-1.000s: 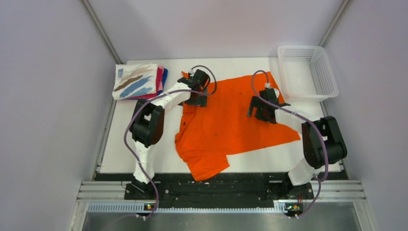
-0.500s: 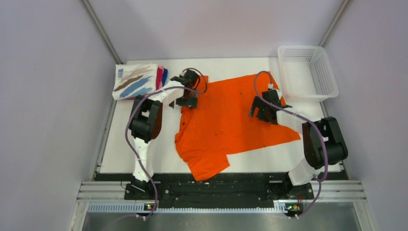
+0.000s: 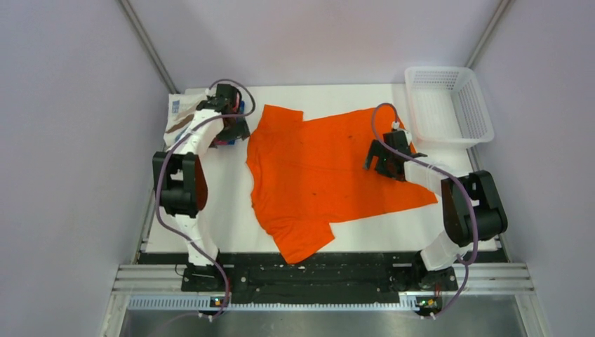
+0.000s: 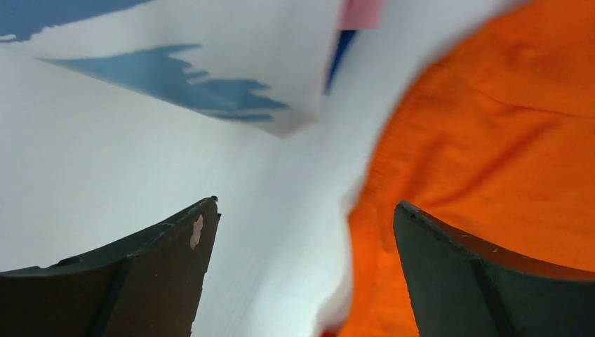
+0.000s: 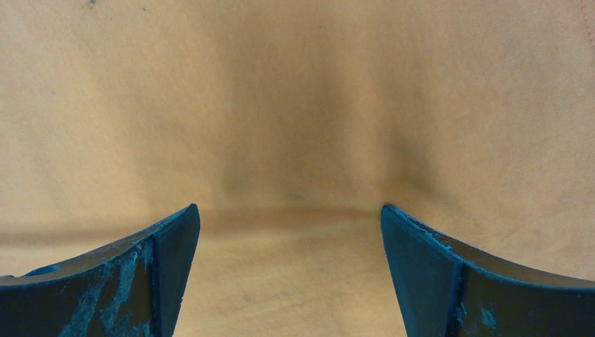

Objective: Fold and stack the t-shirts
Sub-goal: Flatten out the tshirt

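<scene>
The orange t-shirt (image 3: pixel 323 168) lies spread across the middle of the table, one sleeve hanging toward the near edge. At the back left sits the stack of folded t-shirts (image 3: pixel 179 121), partly hidden by my left arm; the white printed one (image 4: pixel 210 56) is on top, with pink (image 4: pixel 361 10) and blue (image 4: pixel 344 53) edges below. My left gripper (image 3: pixel 237 133) (image 4: pixel 305 210) is open over bare table between the stack and the orange shirt's left edge (image 4: pixel 491 140). Open too, my right gripper (image 3: pixel 379 163) (image 5: pixel 289 210) hovers low over the orange cloth (image 5: pixel 295 105), holding nothing.
A white mesh basket (image 3: pixel 449 105) stands at the back right corner, beyond the shirt's hem. Grey walls close in the table (image 3: pixel 210 217) on the left, right and back. The arm bases sit on the dark rail at the near edge.
My left arm has swung left from the orange shirt's back-left corner to beside the folded stack. The shirt's left side now lies spread flatter and further left. The right arm has hardly moved.
</scene>
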`<state>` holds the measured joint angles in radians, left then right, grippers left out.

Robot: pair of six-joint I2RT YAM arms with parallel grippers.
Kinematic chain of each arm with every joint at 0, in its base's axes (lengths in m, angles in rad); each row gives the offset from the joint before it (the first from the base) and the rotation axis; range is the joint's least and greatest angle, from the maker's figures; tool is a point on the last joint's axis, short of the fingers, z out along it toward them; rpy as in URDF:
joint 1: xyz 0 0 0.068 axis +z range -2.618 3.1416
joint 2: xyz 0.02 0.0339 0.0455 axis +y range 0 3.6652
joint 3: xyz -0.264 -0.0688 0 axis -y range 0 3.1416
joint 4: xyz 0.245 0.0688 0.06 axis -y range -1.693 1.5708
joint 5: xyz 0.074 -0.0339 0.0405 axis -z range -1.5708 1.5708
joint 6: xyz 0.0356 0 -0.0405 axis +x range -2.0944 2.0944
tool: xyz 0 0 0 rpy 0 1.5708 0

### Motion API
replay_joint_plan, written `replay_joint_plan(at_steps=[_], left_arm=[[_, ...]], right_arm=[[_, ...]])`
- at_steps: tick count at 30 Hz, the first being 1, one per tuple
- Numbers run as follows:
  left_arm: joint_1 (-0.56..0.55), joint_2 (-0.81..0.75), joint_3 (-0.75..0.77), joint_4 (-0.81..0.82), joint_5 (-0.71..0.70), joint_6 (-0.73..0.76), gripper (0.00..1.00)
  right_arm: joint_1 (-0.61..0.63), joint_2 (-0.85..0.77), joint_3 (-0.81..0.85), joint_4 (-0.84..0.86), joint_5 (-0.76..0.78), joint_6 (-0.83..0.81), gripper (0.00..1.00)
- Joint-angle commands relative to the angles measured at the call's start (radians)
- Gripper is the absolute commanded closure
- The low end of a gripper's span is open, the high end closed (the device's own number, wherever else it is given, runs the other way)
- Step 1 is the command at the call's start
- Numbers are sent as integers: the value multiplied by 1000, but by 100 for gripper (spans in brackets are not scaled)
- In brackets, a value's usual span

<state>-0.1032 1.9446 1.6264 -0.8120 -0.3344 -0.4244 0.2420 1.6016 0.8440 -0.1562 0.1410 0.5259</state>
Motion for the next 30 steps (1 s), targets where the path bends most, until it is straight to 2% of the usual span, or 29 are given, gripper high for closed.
replay_joint_plan(at_steps=[1,8,12,16,24,30], left_arm=[[-46,-148,-65,50,214,-37,1],[-143,-280,-264,263,481,-81,1],[-153,-245,-332,298,471,-115,1],[-153,-145,-332,309,494,-110,1],[-135,59,-193,225,302,-108,1],[-118,104,-134,184,201,-72,1]], right_arm=[[-14,-20,-18,9,-45,7,1],[-14,-51,41,28,-93,1,1],[-14,-45,85,25,-68,-25,1],[-14,-27,76,26,-34,-29,1],[-5,-54,-34,-15,23,40,1],[97,-165,-181,-61,54,144,1]])
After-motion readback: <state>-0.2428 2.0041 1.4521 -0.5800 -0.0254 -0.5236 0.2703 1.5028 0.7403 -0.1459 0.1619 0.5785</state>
